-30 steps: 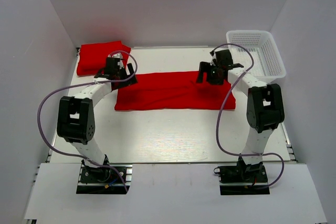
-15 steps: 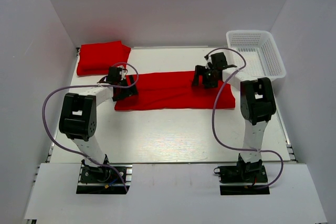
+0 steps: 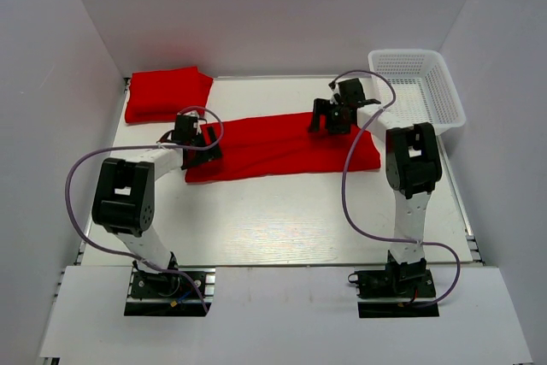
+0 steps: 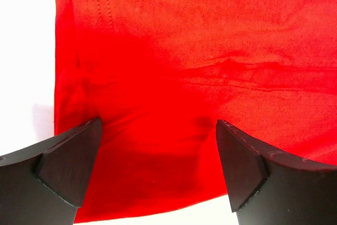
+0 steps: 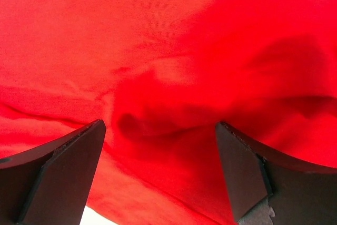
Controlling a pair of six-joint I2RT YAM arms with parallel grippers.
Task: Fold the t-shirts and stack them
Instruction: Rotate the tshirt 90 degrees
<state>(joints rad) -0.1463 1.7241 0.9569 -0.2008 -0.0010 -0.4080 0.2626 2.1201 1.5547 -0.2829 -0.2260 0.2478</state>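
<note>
A red t-shirt (image 3: 282, 146), folded into a long strip, lies across the middle of the table. A second red t-shirt (image 3: 167, 93) lies folded at the back left. My left gripper (image 3: 205, 141) is open over the strip's left end, with cloth (image 4: 158, 77) between its wide-apart fingers (image 4: 68, 167). My right gripper (image 3: 329, 120) is open over the strip's upper right part, where the cloth (image 5: 168, 67) is wrinkled between its fingers (image 5: 242, 172). Neither grips the cloth.
A white mesh basket (image 3: 444, 100) stands at the back right, close to the right arm. White walls enclose the table on the left, back and right. Purple cables loop beside both arms.
The left gripper has moved a little towards the front, and the right one a little left along the strip. The right arm's elbow has swung towards the back. The strip's right end has shifted slightly.
</note>
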